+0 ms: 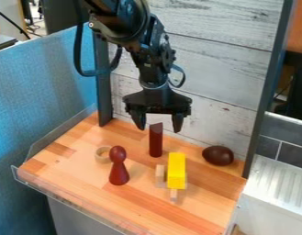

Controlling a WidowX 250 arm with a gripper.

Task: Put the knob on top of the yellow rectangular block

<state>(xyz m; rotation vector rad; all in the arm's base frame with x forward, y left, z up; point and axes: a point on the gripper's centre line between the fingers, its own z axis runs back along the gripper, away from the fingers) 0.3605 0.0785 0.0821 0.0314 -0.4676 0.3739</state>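
The pincer (159, 129) hangs there wide open, nothing in it; the knob (218, 155), I'd guess that red round-headed piece, sits on the tabletop (73, 170) toward its seven o'clock, nine o'clock from the yellow block (176, 170).

The black gripper (159, 130) hangs over the rear of the wooden work surface (79, 158), fingers spread apart. A dark red post (155, 141) with a slanted top stands upright below it. The yellow block (176, 170) sits right of the upright, round-headed red piece (119, 171). A pale ring (103, 154) is located just behind-left of that piece; a dark ovoid (218, 155) lies at right rear.
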